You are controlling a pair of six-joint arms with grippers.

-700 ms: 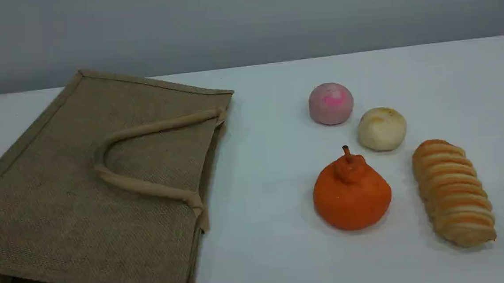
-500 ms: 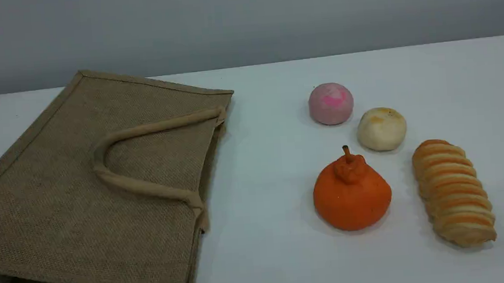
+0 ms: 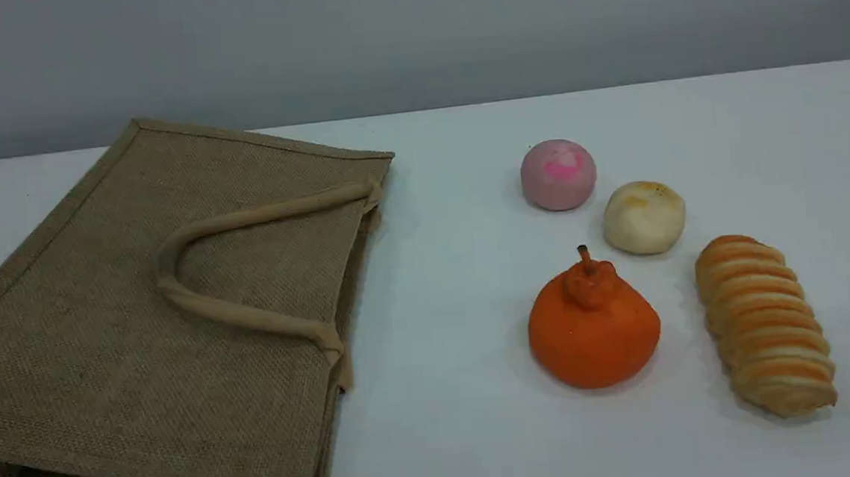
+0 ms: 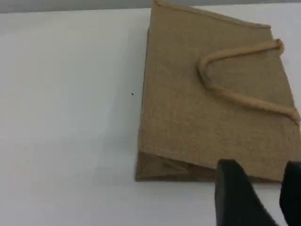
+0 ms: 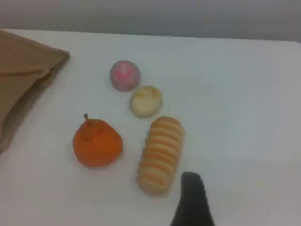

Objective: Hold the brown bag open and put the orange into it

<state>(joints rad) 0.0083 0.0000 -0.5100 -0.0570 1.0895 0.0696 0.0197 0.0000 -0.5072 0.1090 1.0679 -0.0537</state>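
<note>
The brown bag (image 3: 146,318) lies flat on the white table at the left, its mouth edge toward the foods and one beige handle (image 3: 244,220) looped on top. The orange (image 3: 593,328) stands upright on the table right of the bag, stem up. Neither arm shows in the scene view. In the left wrist view my left gripper (image 4: 261,165) hovers over the bag's (image 4: 211,103) folded bottom edge, its two dark fingers apart with nothing between them. The right wrist view shows a single dark fingertip (image 5: 191,189) above bare table, right of the orange (image 5: 97,143); nothing is held.
A pink round bun (image 3: 558,174), a pale yellowish bun (image 3: 643,217) and a long striped bread loaf (image 3: 766,323) lie close behind and right of the orange. The table's back edge meets a grey wall.
</note>
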